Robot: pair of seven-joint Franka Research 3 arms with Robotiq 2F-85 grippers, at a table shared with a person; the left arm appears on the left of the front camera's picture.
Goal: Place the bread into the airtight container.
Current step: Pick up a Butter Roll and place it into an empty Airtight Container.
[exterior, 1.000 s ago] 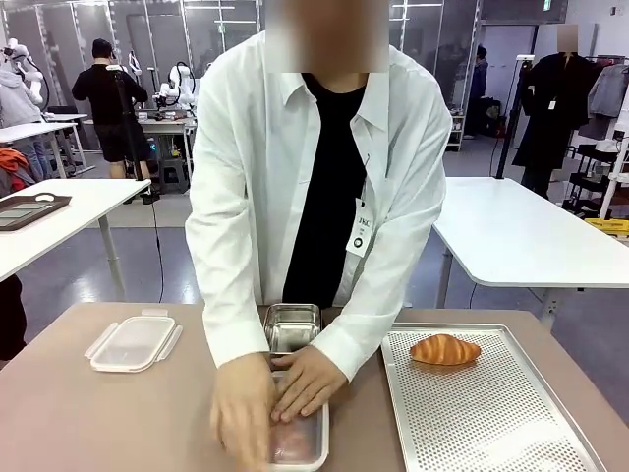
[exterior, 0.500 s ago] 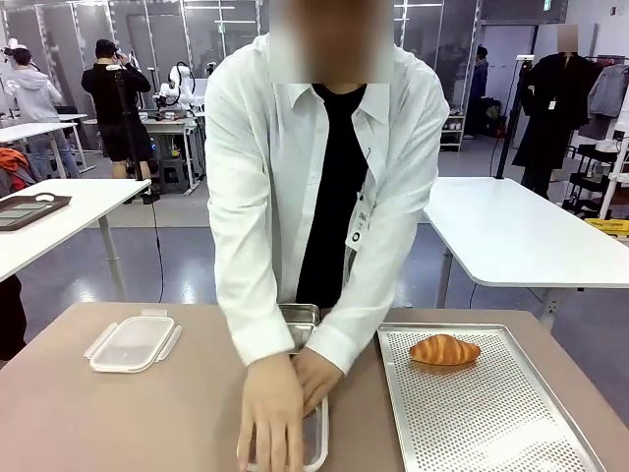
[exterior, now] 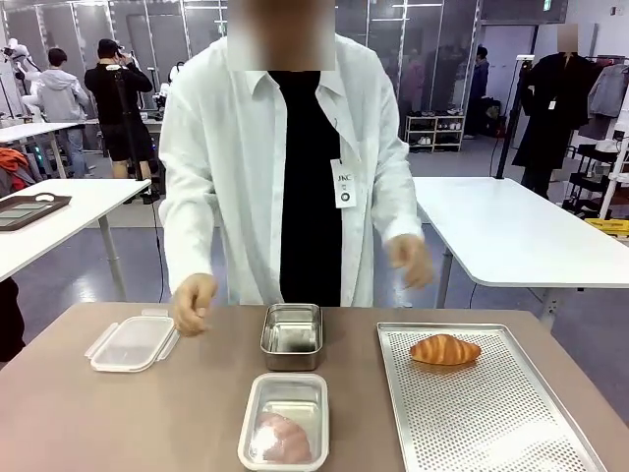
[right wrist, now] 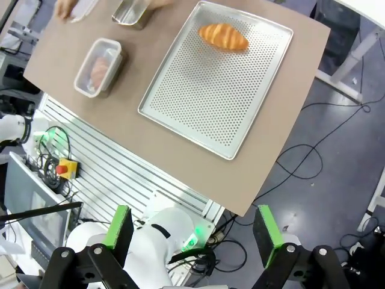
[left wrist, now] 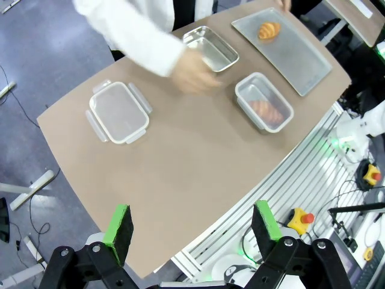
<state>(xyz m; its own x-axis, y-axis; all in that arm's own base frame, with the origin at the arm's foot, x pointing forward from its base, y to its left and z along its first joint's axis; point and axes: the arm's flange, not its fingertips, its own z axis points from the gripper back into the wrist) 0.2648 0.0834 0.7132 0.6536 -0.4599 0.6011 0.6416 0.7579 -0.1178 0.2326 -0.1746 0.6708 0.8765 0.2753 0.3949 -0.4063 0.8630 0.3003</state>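
Golden brown with darker crust ridges: crescent-shaped bread roll (exterior: pixel 444 349). Dull silver, dotted all over with a regular grid of tiny holes: flat rectangular metal tray (exterior: pixel 491 423) along the table's right edge. Matte tan-brown table top (exterior: pixel 147 423). Clear plastic rectangular container (exterior: pixel 287 379) at the near edge, pale pink lump (exterior: pixel 280 440) inside. Shiny steel tin (exterior: pixel 291 361), dark within. Milky translucent lid toward the far left corner. Bright green pads on black fingers: left gripper (left wrist: pixel 192 212), right gripper (right wrist: pixel 192 212).
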